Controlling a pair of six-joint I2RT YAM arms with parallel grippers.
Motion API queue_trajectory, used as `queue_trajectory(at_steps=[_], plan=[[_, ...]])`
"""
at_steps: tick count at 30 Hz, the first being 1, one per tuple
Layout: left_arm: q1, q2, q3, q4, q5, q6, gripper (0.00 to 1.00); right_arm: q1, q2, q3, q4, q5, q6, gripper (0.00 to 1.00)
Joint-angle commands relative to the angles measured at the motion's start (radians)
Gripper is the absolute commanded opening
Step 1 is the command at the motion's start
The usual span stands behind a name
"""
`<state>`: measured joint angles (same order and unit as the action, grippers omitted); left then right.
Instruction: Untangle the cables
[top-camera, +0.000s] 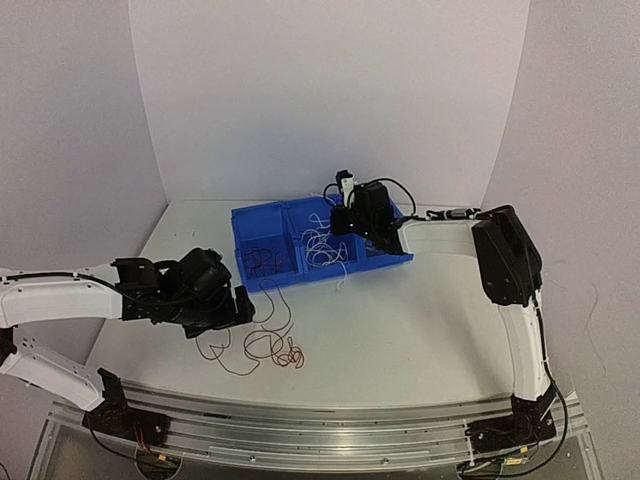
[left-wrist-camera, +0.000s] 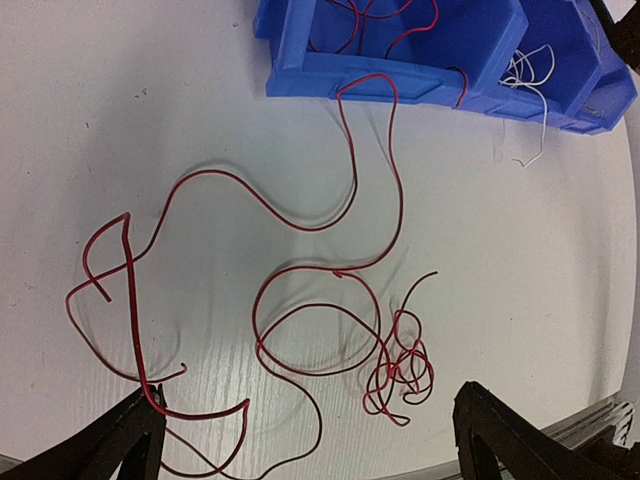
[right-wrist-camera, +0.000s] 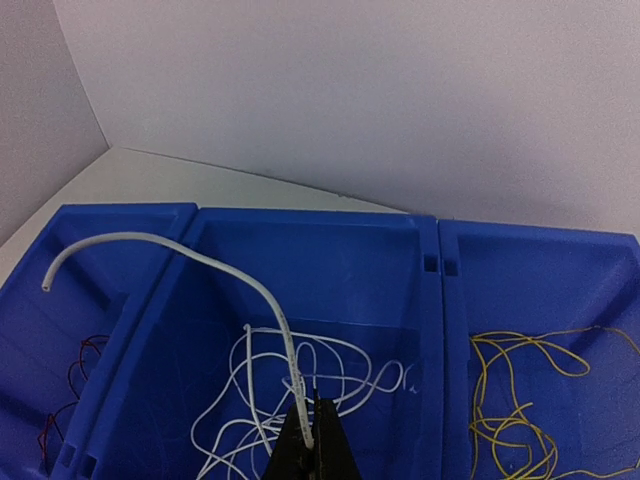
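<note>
Dark red cables lie in loose loops on the white table, with a small knot at their right. One strand climbs over the wall of the blue bin. My left gripper hangs open just above these loops, its fingers wide apart. My right gripper is shut on a white cable that arcs up and left. It hovers over the bin's middle compartment, where white cables lie tangled. Yellow cables fill the right compartment.
The blue bin has three compartments and stands at the table's back centre. Its left one holds more dark red cables. A white cable end hangs over the front wall. White walls enclose the table; a metal rail runs along the near edge.
</note>
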<state>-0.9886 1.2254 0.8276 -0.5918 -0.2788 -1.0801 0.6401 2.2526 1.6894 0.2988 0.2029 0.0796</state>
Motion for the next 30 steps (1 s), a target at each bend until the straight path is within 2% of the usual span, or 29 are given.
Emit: queue_trajectory(at_steps=[1, 9, 15, 19, 20, 25, 30], plan=[[-0.001, -0.026, 0.068, -0.07, -0.047, -0.032, 1.0, 0.029, -0.098, -0.026, -0.033, 0.122, 0.052, 0.0], [-0.001, -0.01, 0.079, -0.136, -0.092, -0.058, 1.0, 0.058, -0.148, -0.013, -0.315, 0.138, 0.107, 0.02], [0.001, -0.065, 0.032, -0.094, -0.076, -0.038, 1.0, 0.062, -0.245, 0.036, -0.503, 0.053, 0.111, 0.28], [0.002, -0.057, 0.027, -0.079, -0.056, -0.016, 1.0, 0.063, -0.343, 0.005, -0.536, 0.03, 0.139, 0.58], [0.002, -0.051, 0.031, -0.074, -0.049, -0.008, 1.0, 0.064, -0.362, -0.005, -0.55, 0.023, 0.144, 0.61], [0.004, -0.002, 0.058, -0.082, -0.008, 0.008, 1.0, 0.078, -0.485, -0.082, -0.629, -0.08, 0.162, 0.68], [0.004, 0.041, 0.076, -0.133, 0.054, -0.034, 1.0, 0.171, -0.531, -0.202, -0.663, -0.328, 0.214, 0.68]])
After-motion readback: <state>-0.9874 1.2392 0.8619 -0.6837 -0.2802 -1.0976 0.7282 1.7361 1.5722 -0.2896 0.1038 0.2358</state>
